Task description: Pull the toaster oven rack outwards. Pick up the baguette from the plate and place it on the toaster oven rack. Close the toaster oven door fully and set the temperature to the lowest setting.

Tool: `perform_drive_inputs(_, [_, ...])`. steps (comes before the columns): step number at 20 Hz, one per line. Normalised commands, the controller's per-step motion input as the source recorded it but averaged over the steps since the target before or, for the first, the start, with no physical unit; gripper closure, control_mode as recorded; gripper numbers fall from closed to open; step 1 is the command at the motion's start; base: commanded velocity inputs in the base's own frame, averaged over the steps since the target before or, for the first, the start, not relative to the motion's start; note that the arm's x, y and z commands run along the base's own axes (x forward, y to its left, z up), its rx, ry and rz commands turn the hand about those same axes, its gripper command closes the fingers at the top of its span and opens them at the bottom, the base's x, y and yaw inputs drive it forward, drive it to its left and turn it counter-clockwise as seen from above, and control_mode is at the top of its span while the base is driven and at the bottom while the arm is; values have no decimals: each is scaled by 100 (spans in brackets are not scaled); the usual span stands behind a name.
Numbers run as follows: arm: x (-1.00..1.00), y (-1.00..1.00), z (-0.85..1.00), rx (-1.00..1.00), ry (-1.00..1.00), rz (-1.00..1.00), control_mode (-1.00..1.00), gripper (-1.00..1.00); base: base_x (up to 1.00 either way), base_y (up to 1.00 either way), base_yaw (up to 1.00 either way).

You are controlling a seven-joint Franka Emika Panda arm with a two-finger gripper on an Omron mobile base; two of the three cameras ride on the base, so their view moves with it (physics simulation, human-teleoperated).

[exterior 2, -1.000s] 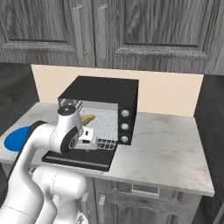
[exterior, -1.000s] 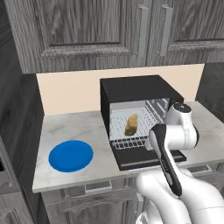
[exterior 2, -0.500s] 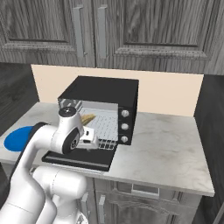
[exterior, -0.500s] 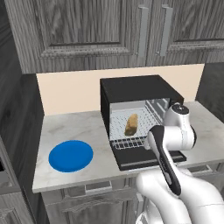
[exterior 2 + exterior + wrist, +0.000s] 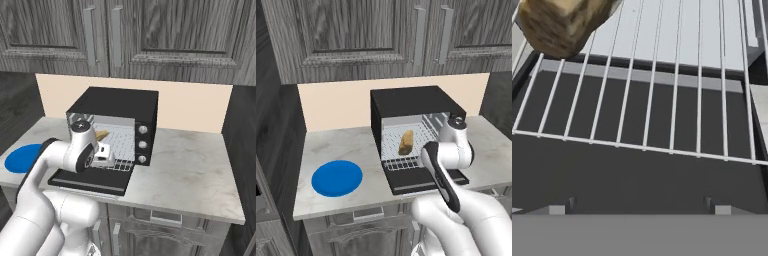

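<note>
Baguette (image 5: pixel 405 142) is laid on the pulled-out toaster oven rack (image 5: pixel 657 95) (door down), gripper (image 5: pixel 107 156) fingers spread, blue plate (image 5: pixel 337 178) well aside.

I see the toaster oven (image 5: pixel 415 102), a boxy black unit, standing on the bench against the back wall, with three small silver knobs (image 5: pixel 142 144) in a column on its right front. Its door (image 5: pixel 426 180) is swung fully down and lies flat in front of the cavity, black inside. The rack (image 5: pixel 647 75), a silver grid of thin parallel bars, is pulled partway out over the door. The baguette (image 5: pixel 406 142), short and tan-brown, lies lengthwise on the rack, toward its left side, in the oven's opening. The plate (image 5: pixel 337 177), a flat bright blue disc, sits bare on the bench well to the left of the oven
</note>
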Motion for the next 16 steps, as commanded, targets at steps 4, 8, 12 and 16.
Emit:
perform_drive_inputs(4, [27, 0, -9, 0, 0, 0, -100, -100, 0, 0, 0])
perform_drive_inputs(8, [0, 0, -17, 0, 0, 0, -100, -100, 0, 0, 0])
perform_drive_inputs(12, [0, 0, -34, 0, 0, -1, -100, -100, 0, 0, 0])
perform_drive_inputs(16, [-4, 0, -31, 0, 0, -1, -100, -100, 0, 0, 0])
